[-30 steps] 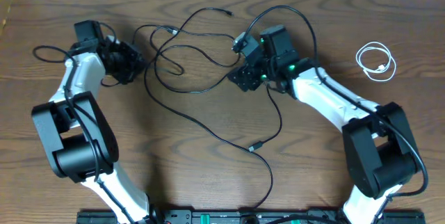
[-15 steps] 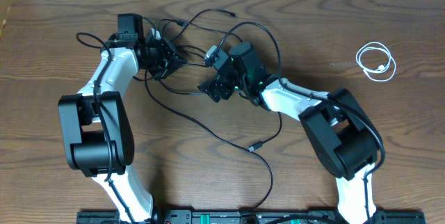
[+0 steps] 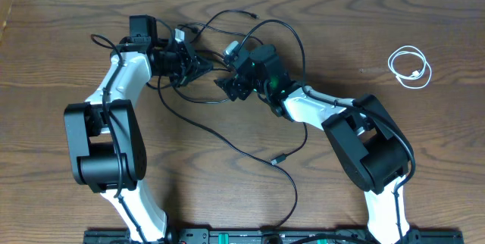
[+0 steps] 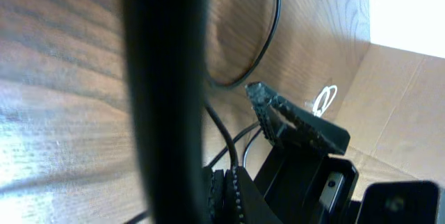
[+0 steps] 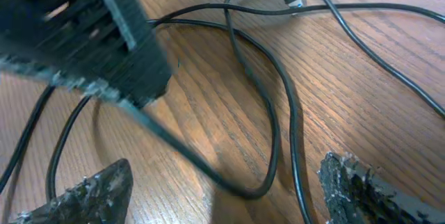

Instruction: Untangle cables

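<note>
Two long black cables lie tangled across the table's upper middle, one trailing down to a small plug (image 3: pixel 279 157). My left gripper (image 3: pixel 199 68) sits at the tangle's left side. Its pads (image 4: pixel 226 196) are pressed shut, with a black cable (image 4: pixel 231 151) running out from between them. My right gripper (image 3: pixel 227 87) faces it from the right. It stands open, low over the wood, and a black cable loop (image 5: pixel 268 175) lies between its fingers (image 5: pixel 90 193) untouched. The white cable (image 3: pixel 390 64) lies coiled alone at the far right.
The two grippers are close together; my right finger (image 4: pixel 295 121) shows in the left wrist view and the left gripper's dark body (image 5: pixel 104 36) in the right wrist view. Bare wooden table (image 3: pixel 424 161) spreads around the tangle. A cardboard wall (image 4: pixel 410 99) stands at the table's edge.
Both arms have swung inward over the tangle. The left gripper moved right, still shut, and the right gripper moved left toward it, staying open.
</note>
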{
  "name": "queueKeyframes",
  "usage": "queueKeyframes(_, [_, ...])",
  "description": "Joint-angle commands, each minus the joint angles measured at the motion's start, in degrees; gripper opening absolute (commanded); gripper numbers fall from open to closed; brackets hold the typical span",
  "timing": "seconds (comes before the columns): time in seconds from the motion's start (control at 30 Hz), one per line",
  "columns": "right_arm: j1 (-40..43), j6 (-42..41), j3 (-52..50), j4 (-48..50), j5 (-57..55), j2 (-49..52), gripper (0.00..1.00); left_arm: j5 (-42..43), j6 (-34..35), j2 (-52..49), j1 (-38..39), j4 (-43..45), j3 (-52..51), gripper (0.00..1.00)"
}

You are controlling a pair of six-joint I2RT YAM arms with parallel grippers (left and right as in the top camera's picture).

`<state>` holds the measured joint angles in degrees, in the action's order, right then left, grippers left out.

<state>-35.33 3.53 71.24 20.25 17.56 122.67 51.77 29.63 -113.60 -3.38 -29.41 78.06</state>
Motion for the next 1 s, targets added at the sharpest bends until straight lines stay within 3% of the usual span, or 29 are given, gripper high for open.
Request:
queueKeyframes(0.0, [-0.33, -0.24, 0.31, 0.66, -1.18, 0.26, 0.82, 3.1, -4.28, -0.22, -0.13, -1.42, -0.61, 0.08])
queueKeyframes(0.07, [-0.35, -0.24, 0.31, 1.44, -1.55, 0.26, 0.79, 6.29, -7.63, -0.22, -0.13, -1.42, -0.61, 0.08])
queueKeyframes(0.27, [-0.35, -0.26, 0.31, 0.72, -1.55, 0.26, 0.56, 6.29, -7.56, -0.22, -0.13, -1.42, -0.61, 0.08])
queueKeyframes(0.33, [-0.35, -0.24, 0.31, 0.26, -1.55, 0.26, 0.35, 6.29, -7.56, -0.22, -0.13, -1.42, -0.61, 0.08])
queueKeyframes(0.47, [-0.22, -0.07, 0.31, -0.63, -1.57, 0.26, 0.01, 6.27, -7.56, -0.22, -0.13, -1.4, -0.61, 0.08])
queueKeyframes(0.53, [-0.24, -0.07, 0.31, -0.7, -1.44, 0.24, 0.01, 4.55, -7.54, -0.22, -0.13, -0.61, -0.61, 0.09])
queueKeyframes(0.57, [-0.24, -0.07, 0.31, -0.46, -1.14, 0.22, 0.01, 3.45, -7.54, -0.22, -0.13, -0.04, -0.61, 0.14])
queueKeyframes(0.6, [-0.15, -0.11, 0.33, -0.31, -0.9, -0.28, 0.01, 0.2, -7.52, -0.22, -0.13, 0.42, -0.59, 0.29])
queueKeyframes(0.73, [0.76, -0.33, 0.33, -2.47, -0.94, -6.47, 0.01, -5.46, -7.54, -0.22, -0.2, 1.14, -0.59, 0.62])
queueKeyframes(0.9, [0.83, -0.33, 0.33, -3.58, -0.92, -14.34, 0.01, -13.18, -7.52, -0.22, -0.2, 1.22, -0.59, 0.64])
queueKeyframes(0.97, [0.83, -0.31, 0.33, -3.58, -0.92, -17.66, 0.01, -16.15, -7.54, -0.22, -0.2, 1.18, -0.59, 0.7])
